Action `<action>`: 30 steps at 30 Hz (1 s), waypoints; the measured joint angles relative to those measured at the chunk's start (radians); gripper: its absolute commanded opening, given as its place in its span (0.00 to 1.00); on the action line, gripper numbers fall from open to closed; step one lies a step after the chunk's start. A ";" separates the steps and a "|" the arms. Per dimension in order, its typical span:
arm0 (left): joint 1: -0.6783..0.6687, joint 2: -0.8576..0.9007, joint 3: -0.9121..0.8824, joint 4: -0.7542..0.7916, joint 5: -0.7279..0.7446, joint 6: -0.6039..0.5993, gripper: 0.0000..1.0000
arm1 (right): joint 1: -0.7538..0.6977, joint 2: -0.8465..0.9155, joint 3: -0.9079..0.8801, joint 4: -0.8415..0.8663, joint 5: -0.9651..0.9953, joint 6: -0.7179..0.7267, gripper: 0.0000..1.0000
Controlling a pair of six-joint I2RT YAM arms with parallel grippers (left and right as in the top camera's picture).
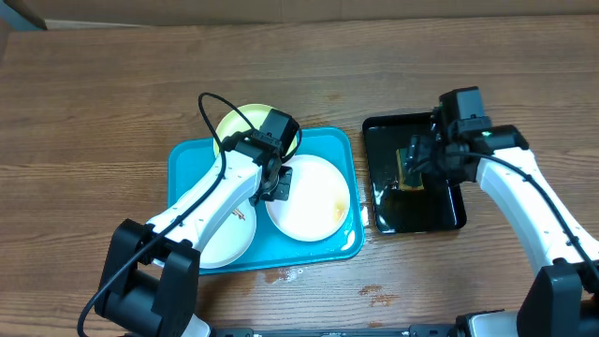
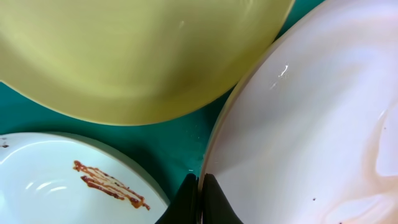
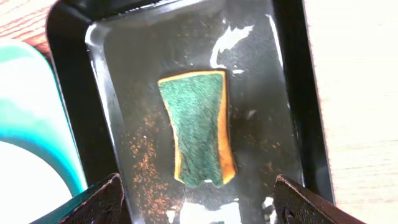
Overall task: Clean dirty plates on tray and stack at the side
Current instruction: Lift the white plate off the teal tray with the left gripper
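Note:
Three dirty plates lie on the turquoise tray (image 1: 187, 159): a yellow-green plate (image 1: 234, 124) at the back, a white plate (image 1: 314, 201) on the right and another white plate (image 1: 229, 239) at the front left. The front-left plate (image 2: 43, 180) carries a brown smear (image 2: 109, 183). The right one (image 2: 311, 118) shows a yellow-brown stain. My left gripper (image 2: 201, 178) is shut on the left rim of that right white plate, also seen from above as my left gripper (image 1: 277, 183). My right gripper (image 3: 199, 202) hangs open over a green and yellow sponge (image 3: 198, 127).
The sponge lies in a wet glossy black tray (image 1: 388, 211) to the right of the turquoise one, with brown specks and water on its floor (image 3: 137, 155). Water drops (image 1: 379, 298) spot the wooden table (image 1: 94, 94) in front of the trays.

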 measured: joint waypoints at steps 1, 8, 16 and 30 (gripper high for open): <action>0.000 0.000 0.003 -0.002 0.000 0.000 0.04 | -0.007 0.000 0.000 -0.005 -0.010 0.002 0.79; 0.000 0.000 0.049 -0.013 -0.028 0.000 0.04 | -0.066 0.000 0.000 -0.014 -0.074 0.003 0.77; 0.000 0.000 0.133 -0.035 -0.059 0.000 0.04 | -0.098 0.000 0.000 -0.015 -0.142 0.003 0.76; 0.000 0.002 0.296 -0.071 -0.060 -0.001 0.04 | -0.098 0.000 0.000 -0.010 -0.160 0.003 0.76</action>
